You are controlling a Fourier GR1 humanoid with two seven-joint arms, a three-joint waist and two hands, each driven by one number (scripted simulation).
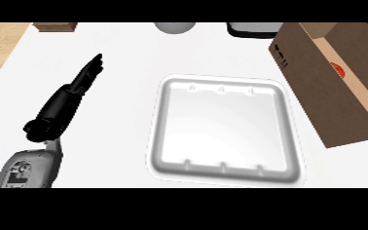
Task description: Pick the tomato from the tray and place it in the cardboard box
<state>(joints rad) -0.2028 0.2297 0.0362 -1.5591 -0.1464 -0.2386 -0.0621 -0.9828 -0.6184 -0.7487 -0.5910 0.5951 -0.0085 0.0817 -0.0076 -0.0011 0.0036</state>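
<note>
Since the tomato [337, 70] shows as a red-orange patch inside the cardboard box [316, 85] at the right edge of the frame, the place step looks done, or close to it. Only a sliver of it is visible past the box wall, so I can't tell whether it sits flat on the bottom or leans against the side.

Tray [224, 129] sits at centre frame, white, nothing in it.

Left hand [86, 75] is at upper left, well apart from tray and box, fingers straight and together, holding nothing. Looks parked. Right hand isn't visible anywhere.

Other bits along the top edge: grey round object [175, 27], dark-rimmed container [253, 28], small brown block [55, 27] in the top left corner. None near the work.

Risks from here:
- Right arm is out of sight. If it's above or beside the box, a careless retract could clip the near wall and shift or tip the box.
- Tomato is round, so if the box gets knocked it will roll inside.
- Box sits just beside the tray's right rim. A shove on the box could push it into the tray.
</note>
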